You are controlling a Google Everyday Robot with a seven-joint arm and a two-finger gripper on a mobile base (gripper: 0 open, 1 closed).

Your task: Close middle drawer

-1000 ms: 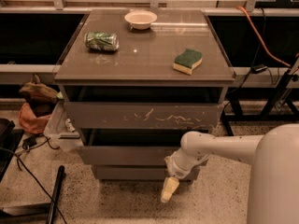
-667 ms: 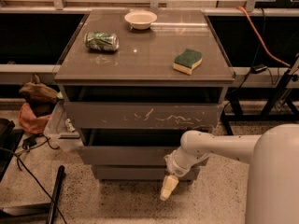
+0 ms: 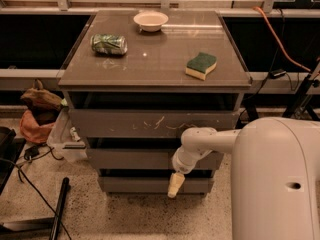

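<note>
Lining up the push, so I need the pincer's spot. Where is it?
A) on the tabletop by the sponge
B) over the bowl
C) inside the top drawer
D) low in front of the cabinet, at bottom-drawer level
D: the pincer hangs pointing down in front of the bottom drawer, just below the middle drawer.

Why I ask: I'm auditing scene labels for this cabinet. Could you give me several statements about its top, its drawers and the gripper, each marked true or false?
1. A green can lies on its side on the cabinet top. True.
2. The sponge sits inside the white bowl. False: it lies on the top towards the front right, apart from the bowl at the back.
3. The gripper hangs in front of the lowest drawer front, below the middle drawer. True.
4. The scratched drawer front is the lowest of the three. False: it is the uppermost.
</note>
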